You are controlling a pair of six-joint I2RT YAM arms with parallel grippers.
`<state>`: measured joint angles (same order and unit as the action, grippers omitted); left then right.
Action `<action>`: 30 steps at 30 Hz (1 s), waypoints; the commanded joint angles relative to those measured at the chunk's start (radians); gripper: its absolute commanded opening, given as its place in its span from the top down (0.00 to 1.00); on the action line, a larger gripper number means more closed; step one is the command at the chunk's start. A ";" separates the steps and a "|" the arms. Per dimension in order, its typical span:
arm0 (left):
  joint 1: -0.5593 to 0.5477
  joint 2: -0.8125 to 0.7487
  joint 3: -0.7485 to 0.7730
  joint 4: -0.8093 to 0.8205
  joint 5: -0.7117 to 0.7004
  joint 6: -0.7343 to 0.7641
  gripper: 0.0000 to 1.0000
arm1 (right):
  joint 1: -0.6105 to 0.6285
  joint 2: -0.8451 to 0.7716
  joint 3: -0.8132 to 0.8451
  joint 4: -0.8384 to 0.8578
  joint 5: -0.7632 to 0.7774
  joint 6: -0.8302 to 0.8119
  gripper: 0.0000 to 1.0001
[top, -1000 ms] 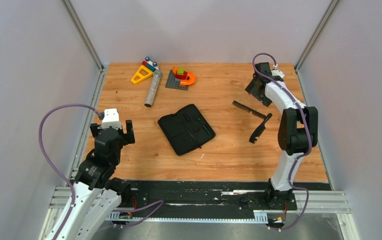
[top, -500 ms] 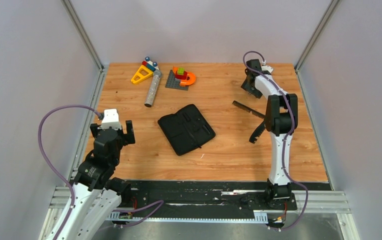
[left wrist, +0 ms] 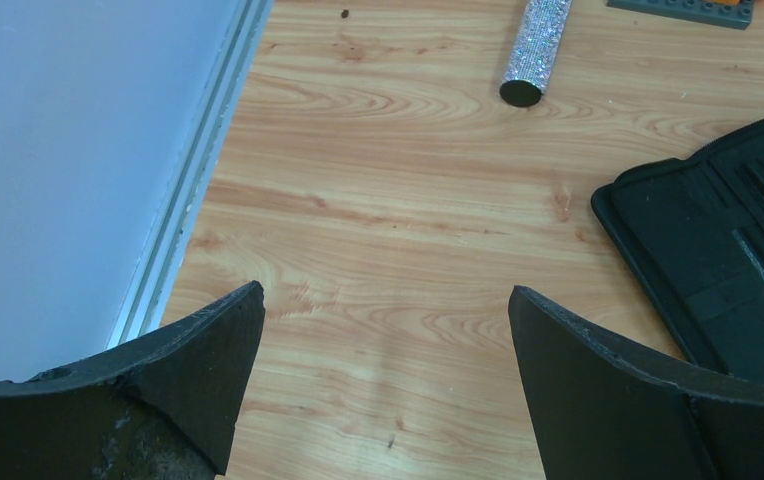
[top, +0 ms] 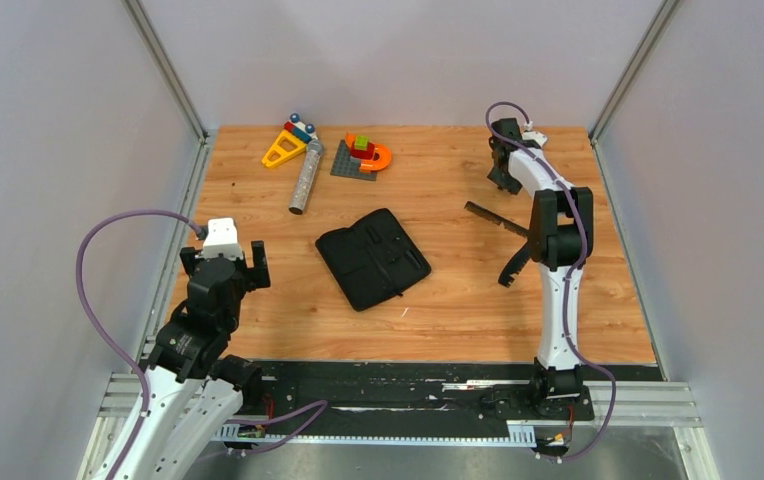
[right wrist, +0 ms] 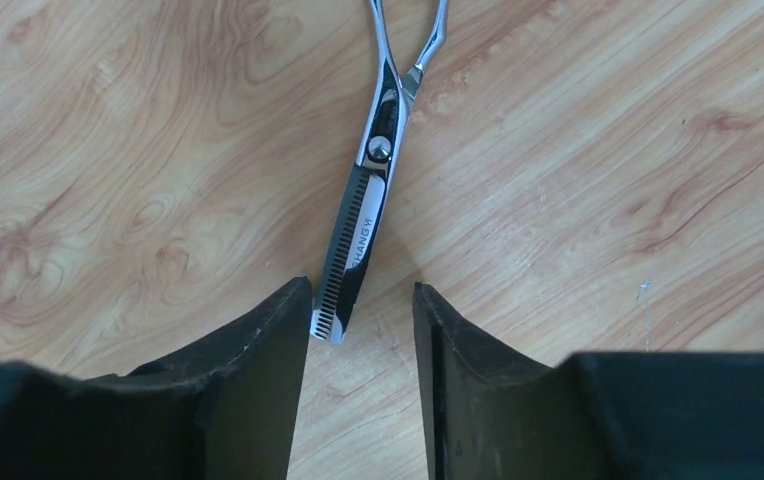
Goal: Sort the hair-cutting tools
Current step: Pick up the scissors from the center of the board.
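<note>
Our right claw [right wrist: 361, 295] hung low over the bench [top: 458, 310] near its far right corner, jaws parted narrowly and grasping nothing. In its wrist view the blade tip of the silver scissors [right wrist: 370, 190] lay just between the fingertips [right wrist: 268, 350], closer to the left-hand one; whether it touched that finger we could not tell. The scissors' long axis ran away from the claw, tilted a little, with blades near and handles far, so the jaws stood across the blades rather than along them. We judged that the coming move turned on this: a short reach forward along that axis, then a squeeze, would catch the shut blades nearer the pivot. The right arm was plainly the nearer one. Our left claw [left wrist: 386, 300] sat spread wide and unloaded over the near left corner, well apart from every tool.

The long black comb [top: 488, 214] lay slantwise toward the right edge, and the shorter comb-like tool [top: 511, 270] lay nearer the near edge, just beside the right arm. An unfolded black case [top: 372, 258] rested at the bench's middle.

Much was hidden. From above, the right claw covered the scissors entirely. The ringed handles were cut off at the top of the wrist picture. The right arm crossed one end of the long comb, and the shorter tool's teeth were too small to make out.
</note>
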<state>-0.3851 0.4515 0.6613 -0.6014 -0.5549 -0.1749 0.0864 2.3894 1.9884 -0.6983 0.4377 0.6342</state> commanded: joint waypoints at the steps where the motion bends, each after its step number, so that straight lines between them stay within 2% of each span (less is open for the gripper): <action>1: -0.001 -0.013 0.032 0.035 -0.008 0.002 0.00 | -0.002 0.040 -0.012 -0.073 0.008 0.018 0.62; 7: -0.001 -0.025 0.032 0.038 -0.007 0.003 0.00 | -0.001 -0.033 -0.097 -0.073 -0.011 0.005 0.90; 11: -0.001 -0.031 0.032 0.040 -0.004 0.003 0.00 | -0.001 -0.102 -0.161 -0.045 -0.055 -0.036 1.00; 19: -0.001 -0.040 0.032 0.041 0.004 0.002 0.00 | 0.004 -0.239 -0.309 0.062 -0.148 -0.118 1.00; 30: -0.001 -0.045 0.034 0.041 0.003 0.002 0.00 | 0.017 -0.371 -0.401 0.137 -0.276 -0.149 1.00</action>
<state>-0.3851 0.4160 0.6613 -0.5983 -0.5537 -0.1745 0.0906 2.1204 1.6100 -0.6189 0.2302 0.5156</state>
